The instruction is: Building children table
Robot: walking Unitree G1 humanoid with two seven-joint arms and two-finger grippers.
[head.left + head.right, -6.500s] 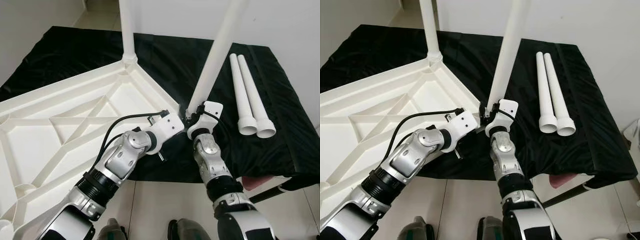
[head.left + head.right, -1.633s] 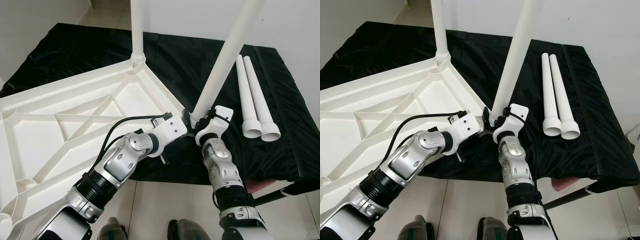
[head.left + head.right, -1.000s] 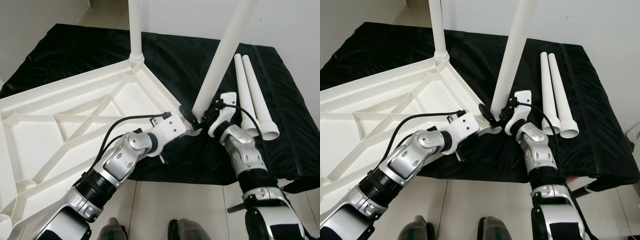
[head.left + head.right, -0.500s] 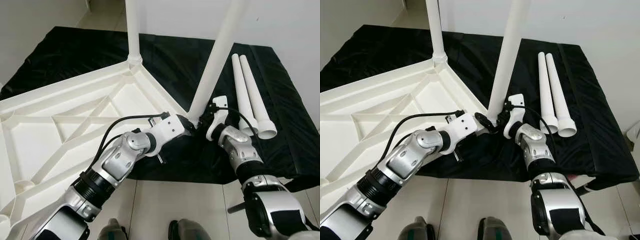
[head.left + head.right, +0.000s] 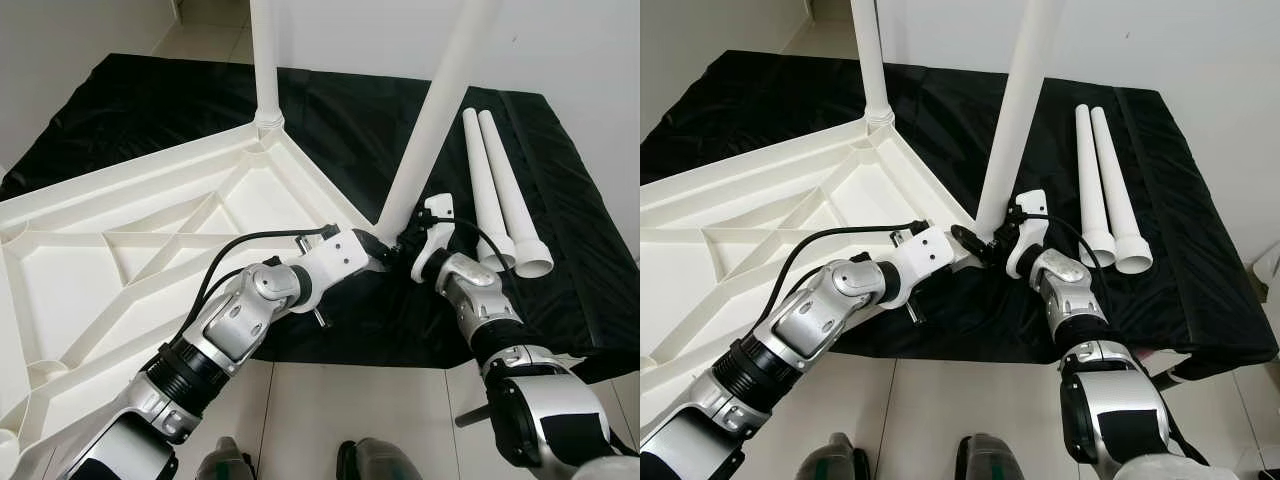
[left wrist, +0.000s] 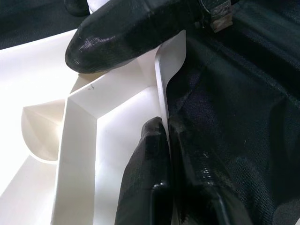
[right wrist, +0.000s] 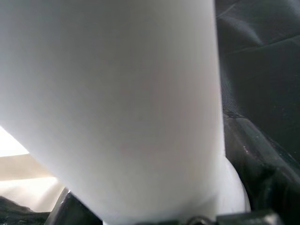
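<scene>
The white table top [image 5: 150,240] lies upside down on a black cloth [image 5: 560,270]. One white leg [image 5: 264,60] stands upright in its far corner. A second leg [image 5: 432,120] leans to the right, its foot at the near right corner. My right gripper [image 5: 405,242] is shut around the base of that leaning leg [image 7: 117,103]. My left gripper [image 5: 378,252] is shut on the table top's thin rim [image 6: 161,93] at the same corner, one finger [image 6: 145,178] on each side. Two spare legs [image 5: 497,190] lie side by side on the cloth to the right.
The cloth's near edge [image 5: 350,358] runs just below both grippers, with tiled floor [image 5: 300,420] and my feet [image 5: 225,462] beneath it. A white wall [image 5: 570,40] rises behind the cloth on the far and right sides.
Over the last seconds my right forearm has swung out to the right while holding the leg's base. The left gripper stays on the rim. Since half a second ago almost nothing has moved.
</scene>
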